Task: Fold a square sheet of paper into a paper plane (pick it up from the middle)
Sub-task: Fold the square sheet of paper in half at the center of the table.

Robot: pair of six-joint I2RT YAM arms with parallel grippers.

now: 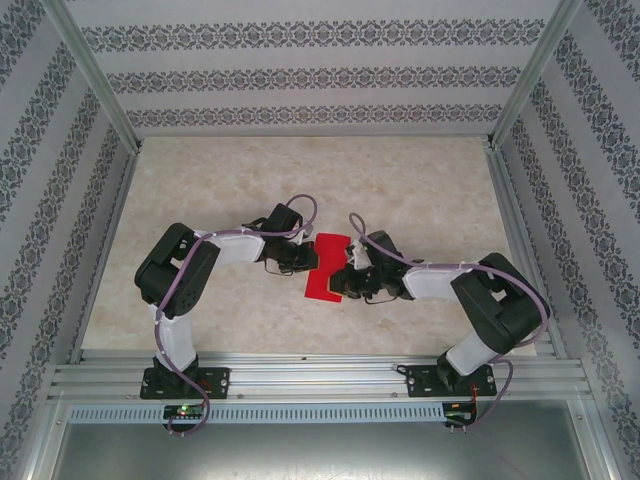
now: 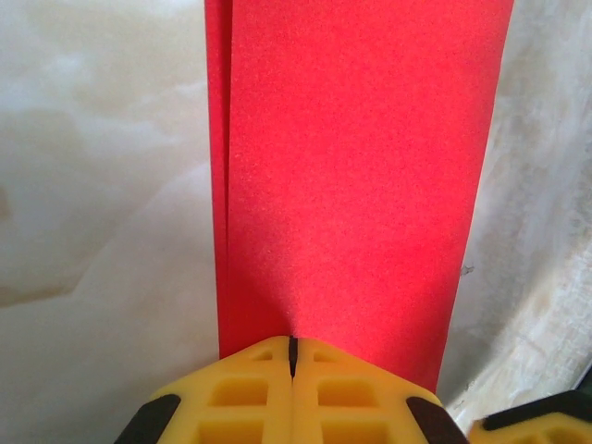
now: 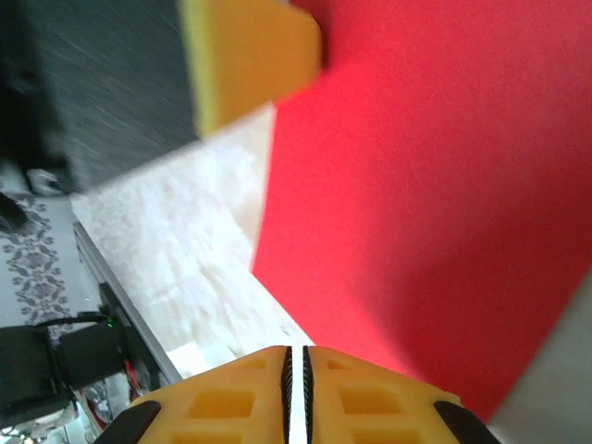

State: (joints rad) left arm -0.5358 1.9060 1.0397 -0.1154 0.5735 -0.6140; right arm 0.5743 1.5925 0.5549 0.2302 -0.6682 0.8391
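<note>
Built as a left arm [image 1: 180,275] and a right arm [image 1: 495,300] from bulky black joint housings joined by white link shells. Mounted on black base plates [image 1: 185,381] at the bench's near edge. Draped with a lilac cable [image 1: 300,212] looping loosely along each arm. Tipped with yellow fingers [image 2: 240,398] moulded with square pockets, black at the outer corners, on left gripper [image 2: 292,356] and right gripper [image 3: 296,365] alike. Lit by a small green light [image 1: 183,408] just below the left base.
</note>
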